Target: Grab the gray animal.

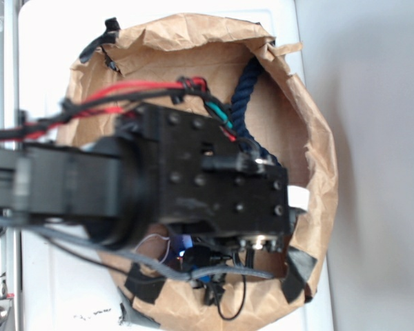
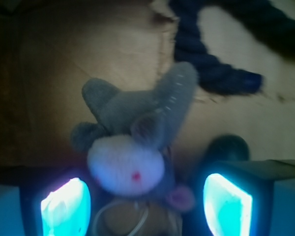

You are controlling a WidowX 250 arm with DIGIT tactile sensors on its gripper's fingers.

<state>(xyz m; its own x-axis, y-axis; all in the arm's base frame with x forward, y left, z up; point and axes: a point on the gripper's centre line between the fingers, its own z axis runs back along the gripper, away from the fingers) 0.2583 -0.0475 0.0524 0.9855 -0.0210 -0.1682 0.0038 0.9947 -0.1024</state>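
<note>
The gray animal point(image 2: 137, 128) is a small plush with gray limbs, a pale face, a red eye and a pink-lined ear. It lies on brown paper in the middle of the wrist view. Its white string loop point(image 2: 120, 216) lies between my fingers. My gripper point(image 2: 146, 204) is open, its two glowing cyan pads point(image 2: 66, 206) standing either side of the animal's head without touching it. In the exterior view the arm and gripper body point(image 1: 214, 186) cover the animal; only a bit of white string point(image 1: 152, 245) shows below.
A navy blue rope point(image 2: 211, 59) curls at the upper right, also seen as the rope point(image 1: 247, 96) in the exterior view. A dark oval object point(image 2: 228, 147) sits by the right pad. A brown paper bag point(image 1: 303, 110) rings the workspace with raised, crumpled walls.
</note>
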